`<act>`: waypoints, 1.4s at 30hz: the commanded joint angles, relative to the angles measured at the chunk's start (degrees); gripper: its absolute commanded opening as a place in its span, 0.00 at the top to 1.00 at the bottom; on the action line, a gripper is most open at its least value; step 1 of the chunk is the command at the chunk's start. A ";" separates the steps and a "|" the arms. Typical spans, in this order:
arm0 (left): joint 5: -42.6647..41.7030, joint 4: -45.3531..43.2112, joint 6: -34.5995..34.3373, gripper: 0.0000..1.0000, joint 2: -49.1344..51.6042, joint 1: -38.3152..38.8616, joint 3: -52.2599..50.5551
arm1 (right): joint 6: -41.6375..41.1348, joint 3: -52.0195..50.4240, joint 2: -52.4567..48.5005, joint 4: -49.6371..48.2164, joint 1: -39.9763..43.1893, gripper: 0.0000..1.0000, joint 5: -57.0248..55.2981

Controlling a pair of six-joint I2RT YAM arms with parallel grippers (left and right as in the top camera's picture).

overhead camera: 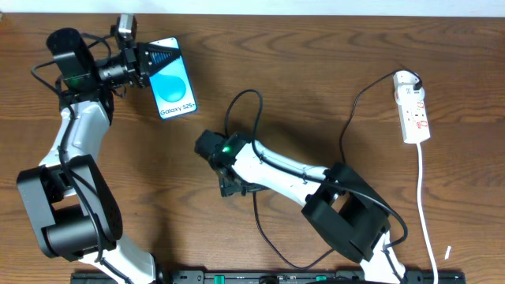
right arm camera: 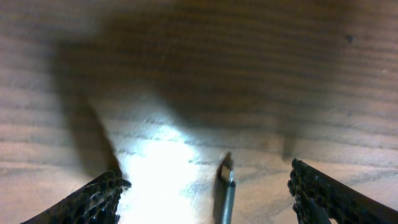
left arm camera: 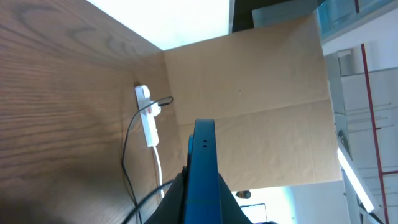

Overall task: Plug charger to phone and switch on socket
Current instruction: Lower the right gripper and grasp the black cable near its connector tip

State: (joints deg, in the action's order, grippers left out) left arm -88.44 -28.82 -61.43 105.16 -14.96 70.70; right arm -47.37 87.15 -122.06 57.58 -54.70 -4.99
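The phone [overhead camera: 174, 81], blue screen reading "Galaxy S25+", is at the back left, with my left gripper [overhead camera: 150, 59] shut on its upper end. In the left wrist view the phone [left arm camera: 204, 163] stands edge-on between the jaws. My right gripper [overhead camera: 213, 150] hangs low over mid-table. In the right wrist view it [right arm camera: 207, 177] is open, and the charger's small plug tip [right arm camera: 226, 177] lies on the wood between the fingers, touching neither. The charger's cable [overhead camera: 251, 95] loops behind that arm. The white socket [overhead camera: 415, 109] lies at the far right with a black plug [overhead camera: 415, 81] in it.
The socket's white cord [overhead camera: 424, 197] runs toward the front edge. A cardboard wall [left arm camera: 249, 93] stands beyond the socket [left arm camera: 148, 119] in the left wrist view. The right arm's black base [overhead camera: 338, 278] sits front right. A black rail [overhead camera: 268, 278] lines the front.
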 commanded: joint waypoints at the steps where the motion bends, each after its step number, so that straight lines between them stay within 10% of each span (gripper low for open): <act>1: -1.55 -0.42 0.35 0.92 -1.22 -1.07 0.44 | -0.83 -2.16 -0.96 0.04 -2.69 0.14 1.18; 42: -1.55 -0.42 0.35 0.93 -1.22 -1.16 0.44 | -4.50 -10.84 -0.96 -4.72 -2.60 0.48 7.32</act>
State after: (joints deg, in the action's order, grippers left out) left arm -88.44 -28.80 -61.43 105.16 -15.92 70.70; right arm -51.13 79.77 -118.34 53.43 -57.82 2.66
